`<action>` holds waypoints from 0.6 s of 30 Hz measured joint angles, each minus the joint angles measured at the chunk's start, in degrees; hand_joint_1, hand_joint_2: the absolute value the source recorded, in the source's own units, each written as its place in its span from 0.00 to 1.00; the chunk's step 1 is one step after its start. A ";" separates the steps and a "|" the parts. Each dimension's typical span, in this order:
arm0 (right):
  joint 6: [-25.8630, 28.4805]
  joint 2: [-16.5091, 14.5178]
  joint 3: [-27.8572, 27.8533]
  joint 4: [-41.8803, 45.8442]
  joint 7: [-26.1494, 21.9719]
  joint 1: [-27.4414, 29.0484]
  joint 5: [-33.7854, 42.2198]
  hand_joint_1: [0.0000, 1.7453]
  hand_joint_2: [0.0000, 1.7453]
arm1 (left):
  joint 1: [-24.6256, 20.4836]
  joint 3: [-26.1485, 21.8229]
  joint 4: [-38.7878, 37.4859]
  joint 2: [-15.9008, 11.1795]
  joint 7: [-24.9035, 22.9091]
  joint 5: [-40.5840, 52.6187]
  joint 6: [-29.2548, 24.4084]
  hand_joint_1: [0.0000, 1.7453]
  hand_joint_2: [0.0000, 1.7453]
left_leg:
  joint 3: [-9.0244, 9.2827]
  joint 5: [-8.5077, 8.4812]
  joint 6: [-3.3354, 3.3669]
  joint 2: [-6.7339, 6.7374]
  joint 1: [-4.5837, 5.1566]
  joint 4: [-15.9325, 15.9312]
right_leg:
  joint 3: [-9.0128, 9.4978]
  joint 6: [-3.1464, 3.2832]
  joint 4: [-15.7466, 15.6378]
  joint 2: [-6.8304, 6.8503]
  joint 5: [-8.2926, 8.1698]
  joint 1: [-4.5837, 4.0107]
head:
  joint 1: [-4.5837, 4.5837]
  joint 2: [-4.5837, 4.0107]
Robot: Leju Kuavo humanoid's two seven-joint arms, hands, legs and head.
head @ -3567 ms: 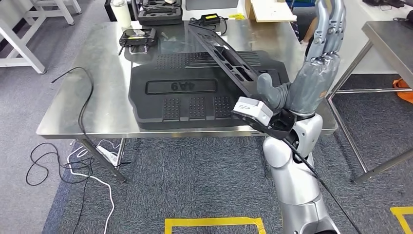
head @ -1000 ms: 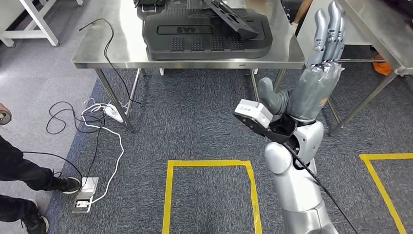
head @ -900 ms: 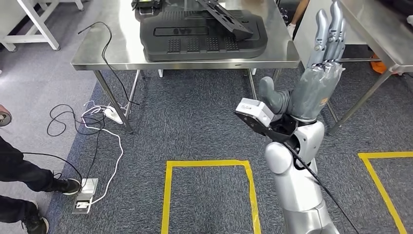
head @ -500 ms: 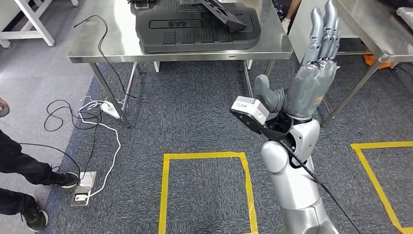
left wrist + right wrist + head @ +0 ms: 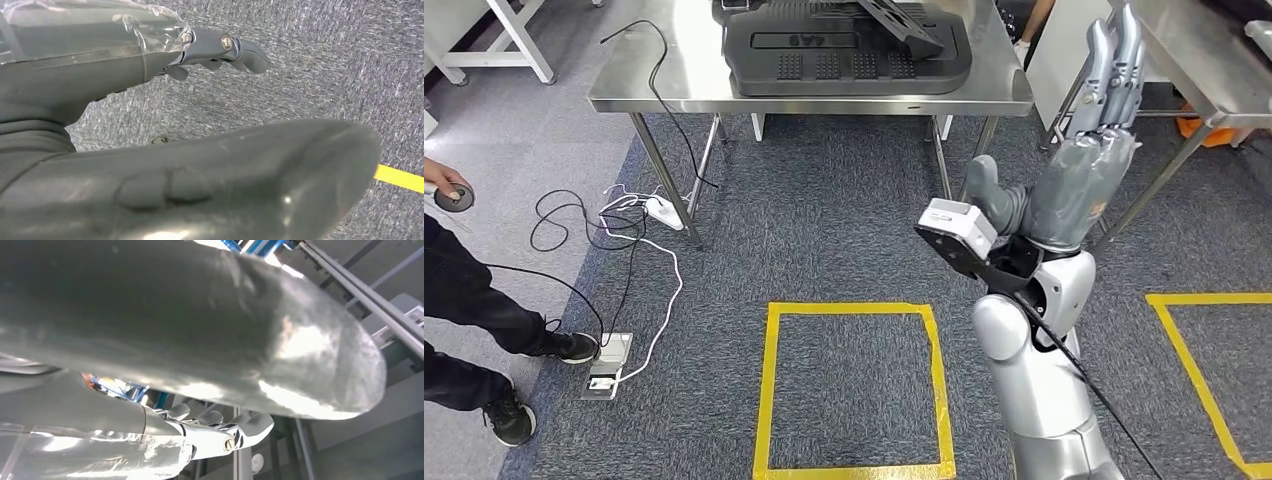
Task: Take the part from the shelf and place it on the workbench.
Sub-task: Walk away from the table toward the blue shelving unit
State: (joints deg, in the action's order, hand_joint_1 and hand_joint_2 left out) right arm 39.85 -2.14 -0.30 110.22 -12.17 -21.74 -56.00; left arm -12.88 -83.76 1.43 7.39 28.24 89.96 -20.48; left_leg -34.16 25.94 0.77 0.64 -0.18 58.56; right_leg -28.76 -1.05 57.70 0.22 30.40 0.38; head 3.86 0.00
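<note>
The right arm (image 5: 1034, 370) rose from the lower edge of the head view, bent at the elbow, its silver forearm upright. The right hand (image 5: 1084, 170) stood raised above it, palm edge-on, fingers (image 5: 1116, 70) straight, close together and pointing up, thumb (image 5: 989, 190) stuck out to the side. It held nothing. A white camera block (image 5: 959, 228) sat at the wrist. In the left wrist view the left hand (image 5: 150, 100) hung with its fingers (image 5: 230, 47) slightly curled over the floor, thumb (image 5: 225, 185) large in front, holding nothing.
</note>
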 joint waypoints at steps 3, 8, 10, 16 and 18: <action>0.00 0.15 0.26 0.06 0.83 0.00 -0.78 0.00 0.00 | 0.02 -0.01 0.01 -0.01 0.13 0.00 -0.01 0.00 0.00 | -0.32 0.08 -1.04 -0.10 0.02 0.46 | -0.34 0.97 -0.63 0.02 -0.72 0.16 | -0.01 0.00; 0.00 0.34 0.73 0.52 1.42 0.19 -0.58 0.00 0.00 | 0.13 -0.01 0.01 -0.02 0.26 0.00 -0.04 0.00 0.00 | -5.62 8.31 -2.32 -0.37 -0.34 14.56 | -1.74 2.16 -0.70 0.28 -1.86 0.35 | -0.68 0.00; 0.00 0.41 0.84 0.57 1.50 0.36 -0.33 0.00 0.50 | 0.20 -0.01 0.01 -0.02 0.26 -0.01 -0.04 0.00 0.00 | -5.06 7.38 -2.40 -0.34 -0.45 15.09 | -2.21 2.13 -0.24 0.42 -1.90 0.34 | -0.78 0.00; 0.00 0.66 1.51 1.09 1.87 0.44 -0.63 0.00 1.00 | 0.07 0.01 0.01 -0.02 0.26 -0.01 0.00 0.00 0.00 | 1.95 2.15 -1.00 0.65 0.16 0.77 | -2.72 0.92 0.64 1.33 -1.71 0.01 | -1.00 0.00; 0.00 0.82 1.63 1.25 1.98 0.43 -0.85 0.00 1.00 | 0.06 0.01 0.01 -0.02 0.26 -0.02 0.00 0.00 0.00 | 1.79 1.84 -0.17 0.20 -0.06 0.16 | -2.81 0.24 0.83 1.46 -1.39 0.05 | -0.99 0.00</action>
State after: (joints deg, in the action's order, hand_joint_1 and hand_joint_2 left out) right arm 39.85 -1.32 1.33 111.48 -10.19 -21.31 -56.85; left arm -12.83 -83.76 1.44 7.37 28.50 89.95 -20.48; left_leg -32.38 27.78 0.59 0.84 -0.24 58.73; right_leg -31.57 -0.81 58.52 1.68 29.01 0.43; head 2.87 0.00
